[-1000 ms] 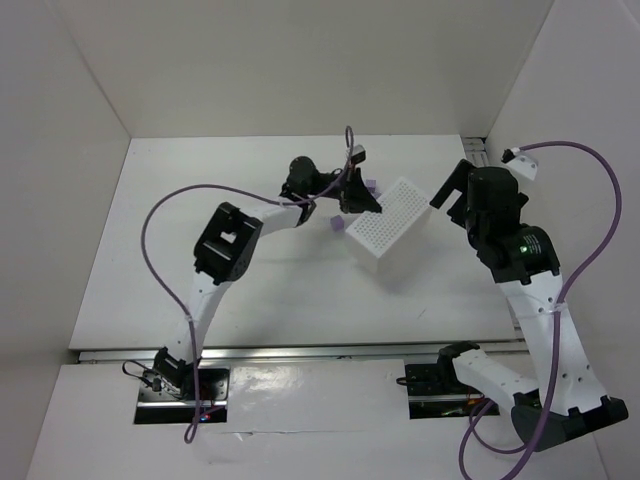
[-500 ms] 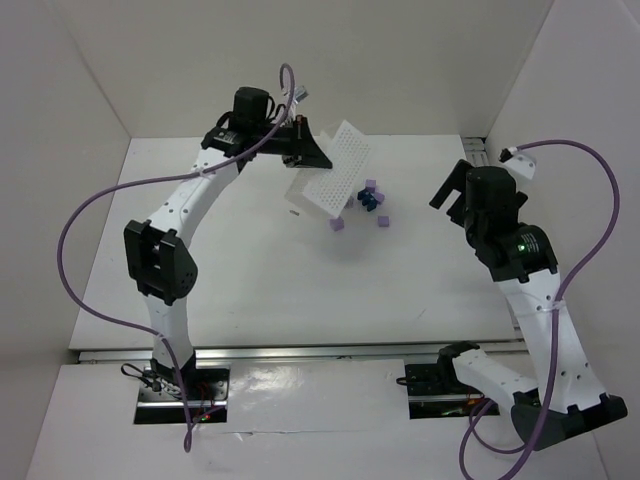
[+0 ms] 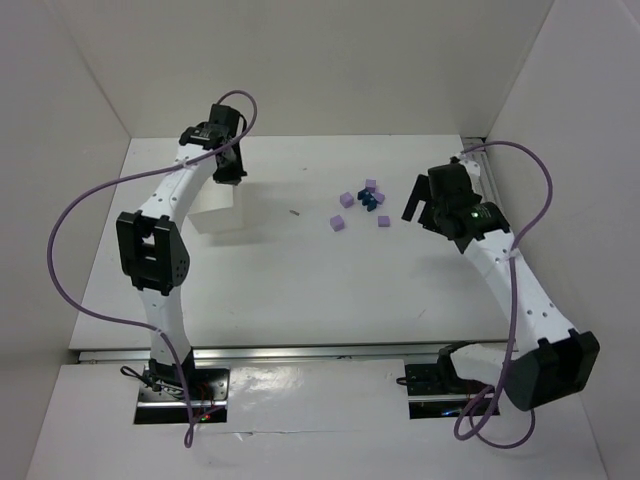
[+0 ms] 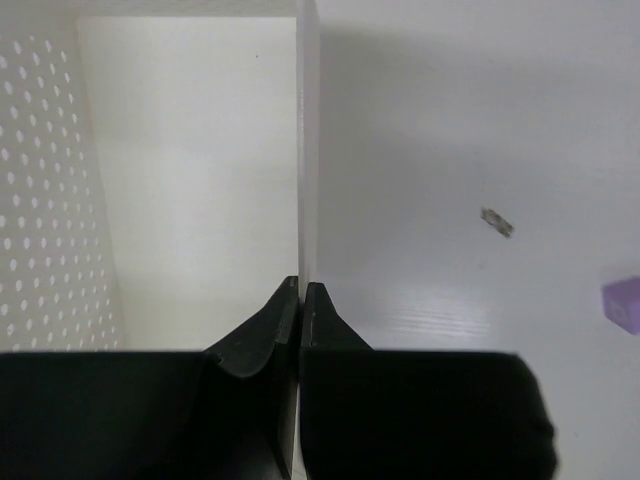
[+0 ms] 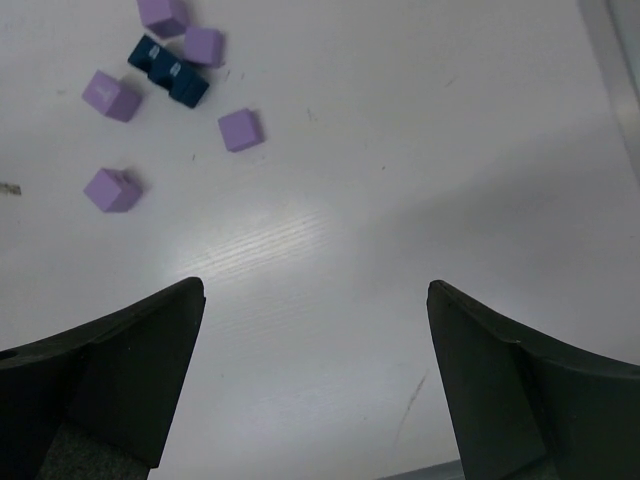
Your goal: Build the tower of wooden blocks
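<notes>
Blocks [image 3: 367,200], 5 purple + 3 dk blue, lie loose in 1 cluster mid-table, w/ right gripper [image 5: 315,290] spread wide just beside them & left gripper [image 4: 301,295] clamped on wall of white box [image 3: 215,215], well apart.

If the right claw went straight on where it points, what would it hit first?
Probably bare table: the open right claw aims right of the nearest purple block, though depth is unclear.
</notes>
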`<state>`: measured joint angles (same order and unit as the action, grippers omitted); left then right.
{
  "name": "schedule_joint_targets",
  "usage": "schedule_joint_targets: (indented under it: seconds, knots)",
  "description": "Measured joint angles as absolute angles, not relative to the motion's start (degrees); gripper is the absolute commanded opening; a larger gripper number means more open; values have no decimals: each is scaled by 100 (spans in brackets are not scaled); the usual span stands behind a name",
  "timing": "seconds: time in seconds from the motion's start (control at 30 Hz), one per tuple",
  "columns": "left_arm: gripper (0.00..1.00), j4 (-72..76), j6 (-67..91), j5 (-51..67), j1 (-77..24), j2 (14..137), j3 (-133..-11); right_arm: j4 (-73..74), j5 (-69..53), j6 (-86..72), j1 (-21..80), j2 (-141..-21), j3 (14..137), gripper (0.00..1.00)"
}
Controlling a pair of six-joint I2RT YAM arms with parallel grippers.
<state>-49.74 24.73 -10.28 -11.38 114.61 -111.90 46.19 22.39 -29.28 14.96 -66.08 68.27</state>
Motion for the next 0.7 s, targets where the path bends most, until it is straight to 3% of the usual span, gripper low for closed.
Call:
schedule_joint_targets:
  seconds: [0.17, 0.5, 0.53, 0.57, 0.63, 0.67, 0.7]
  knots:
    - [0, -4849, 2298, -1470, -760, 11686, -11107, 4298, 1557, -2624, 1570, -7424, 6810, 99]
    - [1, -4584, 2095, -1669, 187, 12215, -11039, 3518, 1409, -2517, 2368, -9137, 7124, 99]
    - [30, -4591, 2084, -1699, 207, 12285, -11078, 3411, 1404, -2519, 2423, -9297, 7192, 99]
    - [45, -4593, 2078, -1719, 209, 12355, -11115, 3341, 1400, -2517, 2456, -9439, 7242, 99]
    - [64, -4652, 1970, -1730, 204, 12495, -11249, 3236, 1367, -2508, 2545, -9771, 7395, 99]
    - [81, -4672, 1946, -1704, 200, 12523, -11290, 3194, 1347, -2497, 2596, -9913, 7481, 99]
    - [89, -4676, 1922, -1667, 193, 12529, -11310, 3162, 1319, -2482, 2646, -10055, 7583, 99]
